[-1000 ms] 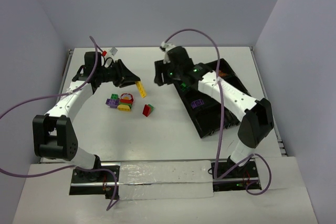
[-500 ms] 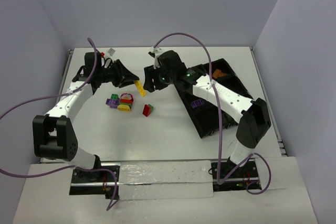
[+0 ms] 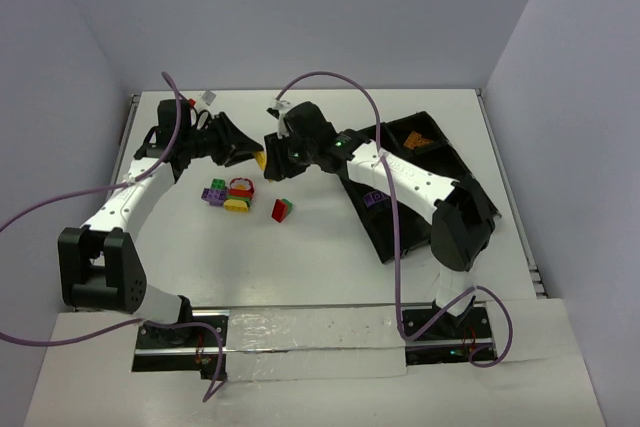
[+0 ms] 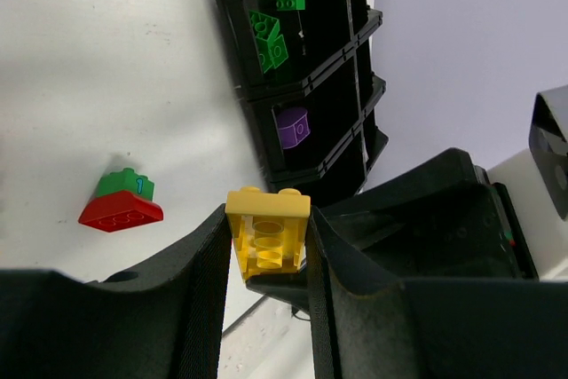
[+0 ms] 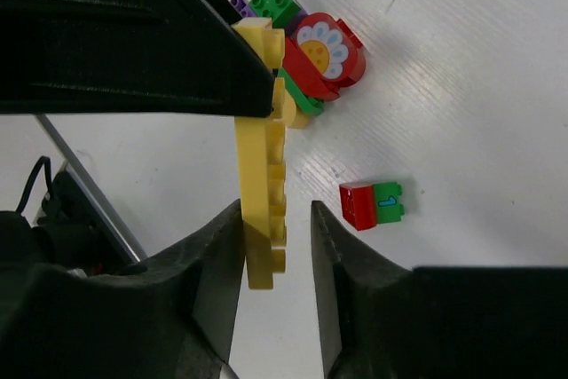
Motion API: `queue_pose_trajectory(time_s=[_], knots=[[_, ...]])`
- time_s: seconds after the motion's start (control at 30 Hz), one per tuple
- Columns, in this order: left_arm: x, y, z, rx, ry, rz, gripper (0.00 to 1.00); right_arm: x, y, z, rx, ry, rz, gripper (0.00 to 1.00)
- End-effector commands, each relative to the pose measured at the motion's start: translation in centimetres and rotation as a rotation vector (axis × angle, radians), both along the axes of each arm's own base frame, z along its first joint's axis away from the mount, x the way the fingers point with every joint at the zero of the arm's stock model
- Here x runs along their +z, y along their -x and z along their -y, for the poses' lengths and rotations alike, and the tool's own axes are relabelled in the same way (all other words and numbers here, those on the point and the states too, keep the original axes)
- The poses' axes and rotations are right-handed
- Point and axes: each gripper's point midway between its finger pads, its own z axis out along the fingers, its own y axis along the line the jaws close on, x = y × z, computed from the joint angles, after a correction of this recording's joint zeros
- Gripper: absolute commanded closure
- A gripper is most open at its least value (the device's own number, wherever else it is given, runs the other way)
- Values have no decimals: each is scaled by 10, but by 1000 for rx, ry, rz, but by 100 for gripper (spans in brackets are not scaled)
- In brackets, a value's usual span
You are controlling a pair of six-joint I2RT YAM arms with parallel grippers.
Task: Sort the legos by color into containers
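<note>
A long yellow lego (image 4: 268, 237) hangs above the table, and my left gripper (image 4: 266, 219) is shut on one end of it. My right gripper (image 5: 276, 219) straddles the yellow lego's (image 5: 264, 193) other end. One finger touches it and a gap shows at the other, so the jaws are open. From above, both grippers meet at the yellow lego (image 3: 261, 159). The black tray (image 3: 395, 232) of containers lies to the right, holding green legos (image 4: 271, 37), a purple one (image 4: 293, 126) and an orange one (image 3: 415, 140).
On the table below lies a cluster of legos: purple and green (image 3: 214, 191), a red piece with a flower (image 5: 324, 51), and a yellow one (image 3: 236, 206). A red-and-green lego (image 5: 371, 204) sits apart, nearer the tray. The right arm stretches across the tray.
My right arm has swung left from over the tray to the yellow lego, and its jaws have narrowed around it. The left gripper has held its grip and barely moved.
</note>
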Motion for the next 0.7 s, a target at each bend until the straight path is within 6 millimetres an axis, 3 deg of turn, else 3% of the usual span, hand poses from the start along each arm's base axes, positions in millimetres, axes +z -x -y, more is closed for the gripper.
queue_pose_trajectory(time_s=[0.0, 0.03, 0.13, 0.23, 0.3, 0.33, 0.4, 0.43, 0.6, 0.67], knots=[[14, 1, -4, 20, -3, 45, 100, 29, -7, -19, 2, -93, 40, 79], [14, 2, -5, 21, -7, 48, 100, 28, -6, -18, -7, -96, 35, 94], [16, 3, -4, 9, -7, 61, 100, 35, -11, -13, -51, -111, 60, 100], [10, 2, -10, 23, -53, 60, 50, 41, -18, 6, -150, -102, 85, 100], [6, 1, -15, 42, -95, 54, 25, 42, -24, 20, -201, -107, 77, 100], [5, 3, -18, 42, -121, 57, 17, 41, -30, 35, -247, -103, 67, 100], [6, 2, -24, 55, -161, 65, 11, 37, -39, 60, -326, -82, 63, 100], [5, 2, -31, 76, -202, 69, 6, 34, -43, 84, -386, -65, 61, 100], [3, -2, -48, 139, -299, 87, 4, 11, -52, 176, -656, 31, 77, 100], [3, -3, -51, 143, -317, 88, 4, 2, -53, 228, -810, 62, 52, 100]])
